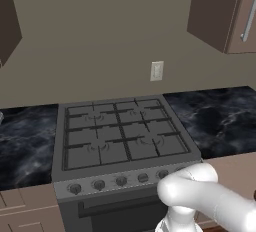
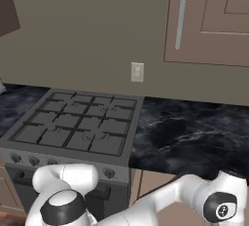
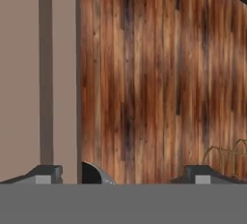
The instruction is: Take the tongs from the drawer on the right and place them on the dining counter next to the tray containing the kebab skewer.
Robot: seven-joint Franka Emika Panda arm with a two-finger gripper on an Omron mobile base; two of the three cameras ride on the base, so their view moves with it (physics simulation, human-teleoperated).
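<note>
hidden: arm point(image 1: 210, 196) cut off, lower right of left base view
claw point(image 3: 120, 172): open wide, tips apart, holding nothing
around: stove point(image 1: 120, 136) centre; wood floor point(image 3: 159, 73) ahead of tips

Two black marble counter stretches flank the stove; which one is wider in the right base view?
The counter stretch right of the stove, under the wall cabinet with the silver bar handle. The left stretch shows as just a sliver at the picture's edge.

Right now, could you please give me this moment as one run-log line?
stage: approach, tongs not yet picked | pincer: open, empty, low beside cabinet front over wood floor | base: facing stove | black counter right of stove
</note>
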